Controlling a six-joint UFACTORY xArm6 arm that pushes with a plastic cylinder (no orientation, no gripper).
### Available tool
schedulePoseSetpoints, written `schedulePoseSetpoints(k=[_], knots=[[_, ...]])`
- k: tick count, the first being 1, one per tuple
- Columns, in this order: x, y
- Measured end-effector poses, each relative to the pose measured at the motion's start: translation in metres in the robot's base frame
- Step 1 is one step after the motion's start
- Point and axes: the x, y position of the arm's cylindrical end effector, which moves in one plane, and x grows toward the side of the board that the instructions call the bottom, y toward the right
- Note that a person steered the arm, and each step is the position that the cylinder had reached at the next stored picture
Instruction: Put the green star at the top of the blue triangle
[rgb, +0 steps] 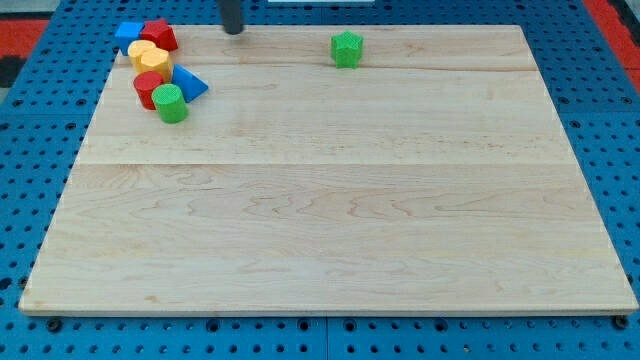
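Eight blocks counted on the wooden board (330, 200). One green star (347, 48) stands alone near the view's top edge, well apart from the rest. Seven cluster at the top left: one blue triangle (189, 83), one blue block (128, 34), two red blocks (159, 35) (148, 88), two yellow blocks (142, 51) (156, 62), one green cylinder (170, 103). My tip (232, 30) rests between cluster and star, touching neither; it is a plain rod, holding nothing.
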Motion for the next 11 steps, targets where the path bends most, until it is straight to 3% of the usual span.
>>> schedulePoseSetpoints(k=[1, 2, 3, 4, 6, 11], knots=[[0.004, 0.101], [0.021, 0.157], [0.053, 0.173], [0.061, 0.102], [0.026, 0.105], [0.045, -0.007]])
